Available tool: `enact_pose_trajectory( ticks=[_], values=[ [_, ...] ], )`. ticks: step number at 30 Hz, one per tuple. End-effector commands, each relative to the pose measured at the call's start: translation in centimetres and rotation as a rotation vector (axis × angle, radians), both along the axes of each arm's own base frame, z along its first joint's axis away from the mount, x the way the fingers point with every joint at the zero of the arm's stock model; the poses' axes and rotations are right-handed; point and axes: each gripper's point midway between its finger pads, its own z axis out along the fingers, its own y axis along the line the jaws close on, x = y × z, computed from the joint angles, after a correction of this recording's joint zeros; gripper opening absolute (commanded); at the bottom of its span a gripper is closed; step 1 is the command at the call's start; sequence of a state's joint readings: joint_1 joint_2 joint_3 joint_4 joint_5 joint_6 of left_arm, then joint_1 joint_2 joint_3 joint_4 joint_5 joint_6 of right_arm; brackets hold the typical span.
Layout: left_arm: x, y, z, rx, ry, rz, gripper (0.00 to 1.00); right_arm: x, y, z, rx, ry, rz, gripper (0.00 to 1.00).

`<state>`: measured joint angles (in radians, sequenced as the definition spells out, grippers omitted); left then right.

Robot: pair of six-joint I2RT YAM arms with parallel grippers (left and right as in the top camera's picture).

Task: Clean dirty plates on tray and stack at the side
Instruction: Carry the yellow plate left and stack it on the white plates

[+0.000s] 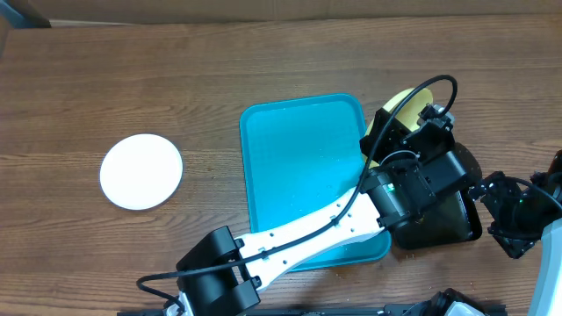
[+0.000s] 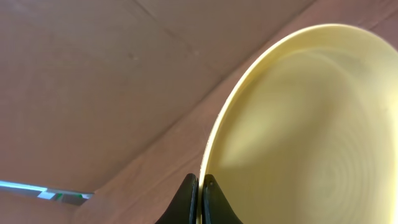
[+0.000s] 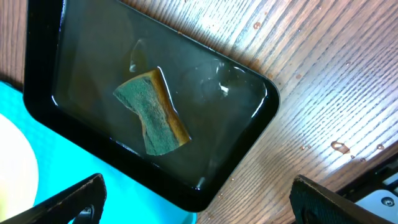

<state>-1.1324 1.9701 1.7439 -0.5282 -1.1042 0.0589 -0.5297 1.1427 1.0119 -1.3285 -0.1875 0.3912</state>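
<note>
My left gripper [image 2: 200,188] is shut on the rim of the pale yellow plate [image 2: 298,124] and holds it tilted on edge. In the overhead view this plate [image 1: 406,98] is at the far right corner of the blue tray [image 1: 294,149], above the black tray. One white plate [image 1: 140,171] lies flat on the table at the left. No other plate shows. My right gripper [image 3: 199,205] is wide open and empty, above the near corner of the black tray; in the overhead view it [image 1: 502,219] is just right of that tray.
The black tray [image 3: 249,93] holds water and a green-and-yellow sponge [image 3: 152,112]. It sits against the blue tray's right side [image 3: 37,137]. A pale plate edge [image 3: 12,174] shows at the left of the right wrist view. Water drops lie on the wood by the black tray.
</note>
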Motion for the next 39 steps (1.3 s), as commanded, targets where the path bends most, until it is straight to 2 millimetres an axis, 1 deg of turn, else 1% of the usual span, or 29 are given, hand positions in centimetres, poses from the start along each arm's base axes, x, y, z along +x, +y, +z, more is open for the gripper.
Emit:
enact_pose_trajectory(
  ticks=[1,3,4,6,8,10,12,13,15,16,17,18,19,21,22,24,25,28,29,30,31,33,35,36,39],
  values=[
    [-0.3,1.3,2.0,-0.051,-0.011,0.034,0.04,0.4,0.0,0.7,-0.003,-0.033,0.006,0.96],
    [-0.6,2.7,1.7,-0.142,0.019,0.086,0.04,0.4,0.0,0.7,-0.002,-0.033,0.007,0.96],
    [-0.8,3.4,1.5,-0.19,0.052,0.102,0.04,0.4,0.0,0.7,-0.002,-0.033,0.007,0.96],
    [-1.2,5.5,1.1,-0.305,0.152,0.146,0.04,0.4,0.0,0.7,-0.003,-0.034,0.007,0.96],
    [-1.5,8.3,1.1,-0.421,0.256,0.211,0.04,0.4,0.0,0.7,-0.004,-0.035,0.012,0.96],
    [-1.9,11.6,1.4,-0.512,0.36,0.283,0.04,0.6,0.0,0.8,-0.008,-0.045,0.03,0.96],
    [-2.1,15.4,1.8,-0.556,0.443,0.349,0.04,0.7,0.1,0.8,-0.002,-0.05,0.032,0.96],
    [-2.3,17.8,2.0,-0.573,0.476,0.392,0.04,0.8,0.2,0.9,0.003,-0.057,0.034,0.96],
    [-2.7,22.1,2.6,-0.589,0.499,0.482,0.04,1.0,0.3,0.9,0.011,-0.066,0.038,0.96],
    [-3.0,25.2,3.1,-0.587,0.491,0.555,0.04,1.0,0.4,0.9,0.012,-0.066,0.039,0.96],
    [-3.3,27.2,3.4,-0.584,0.483,0.601,0.04,1.0,0.4,0.9,0.012,-0.066,0.039,0.96],
    [-3.9,31.6,4.0,-0.594,0.464,0.716,0.04,1.0,0.4,0.9,0.012,-0.066,0.039,0.96],
    [-4.3,34.1,4.2,-0.612,0.453,0.784,0.04,1.0,0.3,0.9,0.011,-0.067,0.039,0.96],
    [-5.1,38.2,4.1,-0.664,0.442,0.909,0.04,1.0,0.3,0.9,0.011,-0.069,0.039,0.96],
    [-5.5,39.7,3.8,-0.695,0.446,0.958,0.04,1.0,0.3,0.9,0.01,-0.07,0.039,0.96],
    [-6.5,43.2,2.6,-0.753,0.456,1.067,0.04,1.0,0.3,0.9,0.01,-0.07,0.039,0.96],
    [-6.8,44.6,1.9,-0.77,0.461,1.111,0.04,1.0,0.3,0.9,0.01,-0.069,0.039,0.96],
    [-7.6,48.9,-1.0,-0.824,0.452,1.246,0.04,1.0,0.4,1.0,0.012,-0.071,0.039,0.96],
    [-7.9,50.9,-3.3,-0.872,0.442,1.312,0.04,1.1,0.4,1.0,0.013,-0.07,0.039,0.96],
    [-8.1,51.7,-4.7,-0.908,0.443,1.338,0.04,1.0,0.4,0.9,0.014,-0.069,0.04,0.96],
    [-8.6,53.0,-7.3,-0.967,0.448,1.382,0.04,1.0,0.4,0.9,0.015,-0.067,0.039,0.96],
    [-9.1,54.1,-9.7,-1.027,0.446,1.415,0.04,0.9,0.4,0.9,0.016,-0.065,0.039,0.96],
    [-9.3,54.8,-11.7,-1.058,0.456,1.403,0.04,0.9,0.4,0.9,0.016,-0.065,0.039,0.96],
    [-9.1,55.2,-13.5,-1.075,0.472,1.374,0.04,0.9,0.4,0.9,0.016,-0.065,0.039,0.96],
    [-8.2,54.6,-15.9,-1.11,0.509,1.311,0.04,0.9,0.4,0.9,0.017,-0.065,0.039,0.96]
  ],
)
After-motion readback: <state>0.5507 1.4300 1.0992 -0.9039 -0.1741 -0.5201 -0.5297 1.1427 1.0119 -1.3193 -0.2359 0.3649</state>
